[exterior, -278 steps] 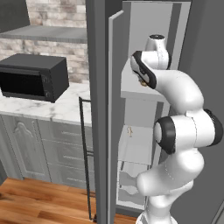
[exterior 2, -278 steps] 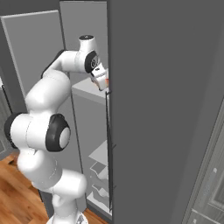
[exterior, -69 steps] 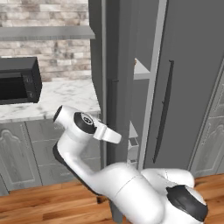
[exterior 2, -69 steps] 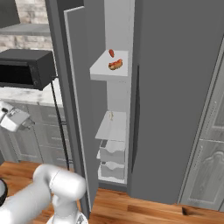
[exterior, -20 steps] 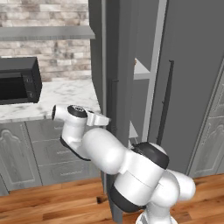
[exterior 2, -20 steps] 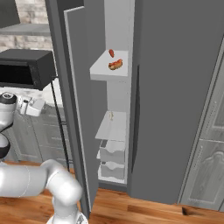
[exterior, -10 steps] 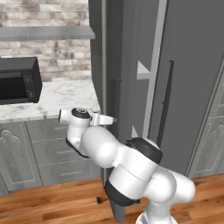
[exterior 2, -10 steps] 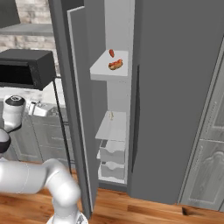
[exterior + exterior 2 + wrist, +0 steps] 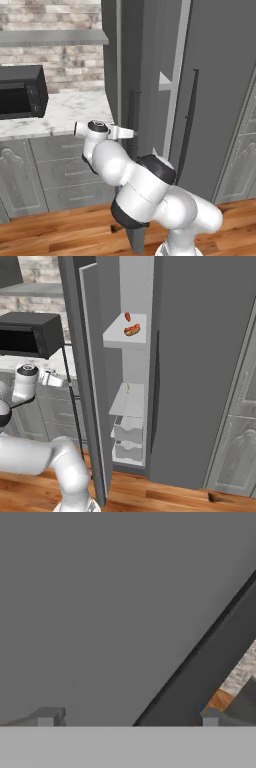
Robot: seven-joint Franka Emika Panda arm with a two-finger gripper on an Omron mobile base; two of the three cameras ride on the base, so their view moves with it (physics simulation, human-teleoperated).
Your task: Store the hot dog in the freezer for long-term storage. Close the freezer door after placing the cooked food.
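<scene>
The hot dog [image 9: 132,330] lies on an upper pale shelf inside the freezer [image 9: 200,356], with a smaller bare red piece [image 9: 127,316] just behind it. The freezer door [image 9: 92,366] stands ajar, its outer face turned toward the counter. My gripper [image 9: 65,382] is open and sits at mid height on the outer side of the door, close to its thin black handle [image 9: 71,401]. In the left base view the gripper [image 9: 131,133] reaches the handle [image 9: 133,112]. In the hand view the open gripper [image 9: 129,717] faces the door's dark face [image 9: 100,602], with a dark edge running slantwise across.
A black microwave [image 9: 30,333] stands on the marble counter [image 9: 65,112] left of the door, above grey cabinet drawers [image 9: 60,165]. Pale drawers [image 9: 129,431] fill the freezer's lower part. Carved cabinet doors [image 9: 235,406] flank the freezer on the right. The floor [image 9: 175,501] is wood.
My hand has moved from over the counter toward the door's outer face and now sits close to the handle. The door and the hot dog have not moved.
</scene>
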